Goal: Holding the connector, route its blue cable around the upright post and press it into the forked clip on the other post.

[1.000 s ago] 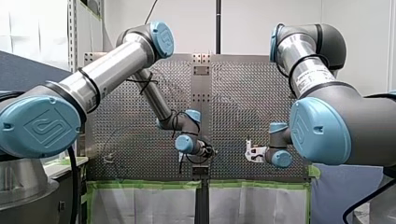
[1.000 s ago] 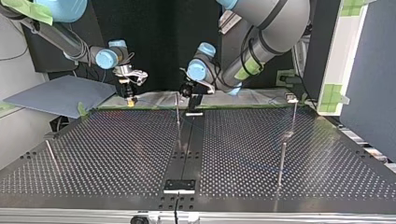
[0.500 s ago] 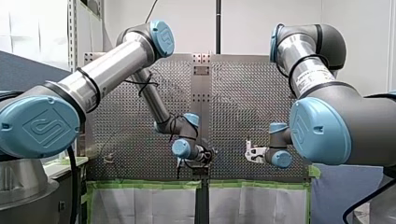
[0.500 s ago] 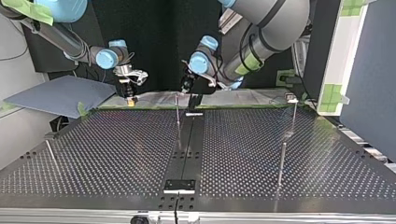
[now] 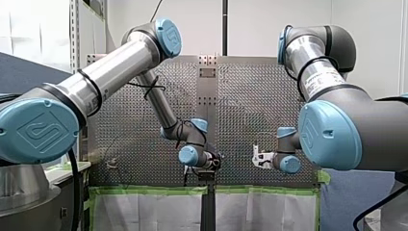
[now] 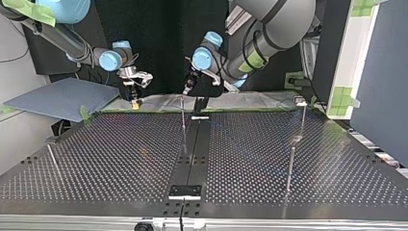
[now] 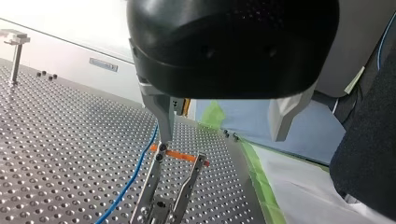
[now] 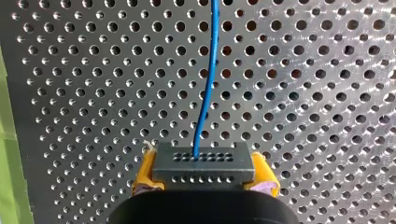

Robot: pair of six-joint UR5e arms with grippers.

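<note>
While my right pincer (image 8: 204, 179) pinches connector (image 8: 204, 163), my left pincer (image 7: 222, 136) spread above forked clip (image 7: 187, 185).

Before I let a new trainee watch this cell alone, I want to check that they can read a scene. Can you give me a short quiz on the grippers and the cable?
1. True or false: the thin blue cable is already seated between the prongs of the forked metal clip.
2. What does my yellow-padded right gripper hold? A) a dark grey rectangular connector B) an orange bar C) nothing
3. Fill in: my black, metal-fingered left gripper stands ___ (open or shut).

Key: 1 false, since the cable runs beside the clip; 2 A; 3 open.
</note>
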